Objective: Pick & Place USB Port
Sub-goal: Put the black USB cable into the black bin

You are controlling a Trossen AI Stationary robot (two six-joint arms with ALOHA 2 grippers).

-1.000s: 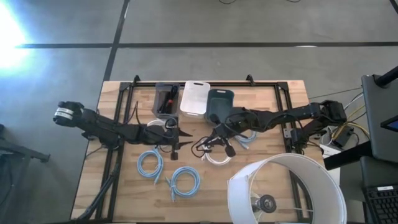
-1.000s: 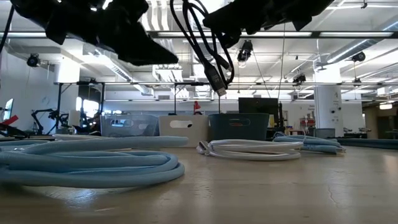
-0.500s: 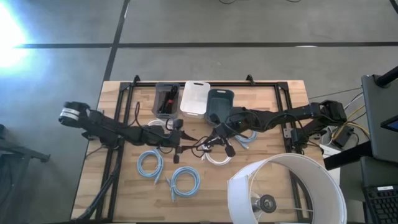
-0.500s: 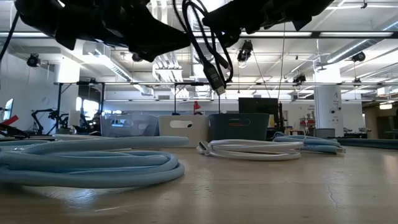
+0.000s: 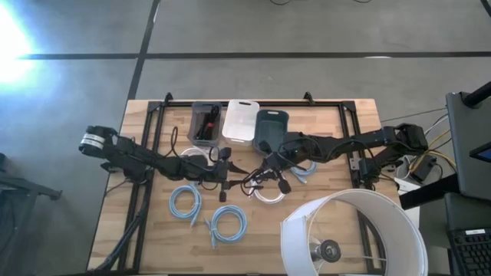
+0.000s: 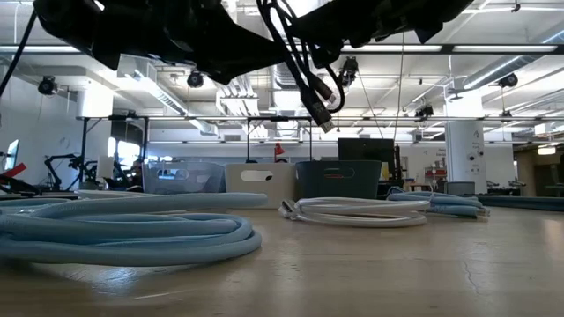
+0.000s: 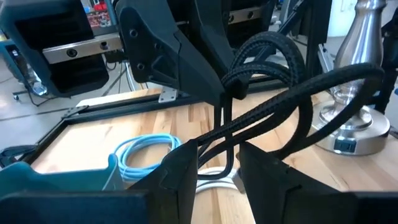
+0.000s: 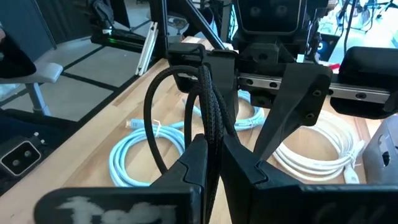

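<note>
You are looking at two arms meeting over the middle of the wooden table (image 5: pixel 330 115). Your right gripper (image 8: pixel 213 163) is squeezing tight on a black cable (image 5: pixel 265 175), and the cable is hanging in the air above the table. Its loops are dangling down, and in the low view a plug (image 6: pixel 322 115) is hanging at the bottom end.

Your left gripper (image 7: pixel 219 167) is sitting just beside the cable, with its fingers (image 7: pixel 179 168) apart on both sides of one strand. You cannot tell if the fingers are touching it.

Under the arms, a white cable coil (image 5: pixel 268 195) is lying on the table. Two light blue cable coils (image 5: pixel 186 201) are lying nearer the front edge. Three small bins (image 5: pixel 238 121) are standing in a row at the back.
</note>
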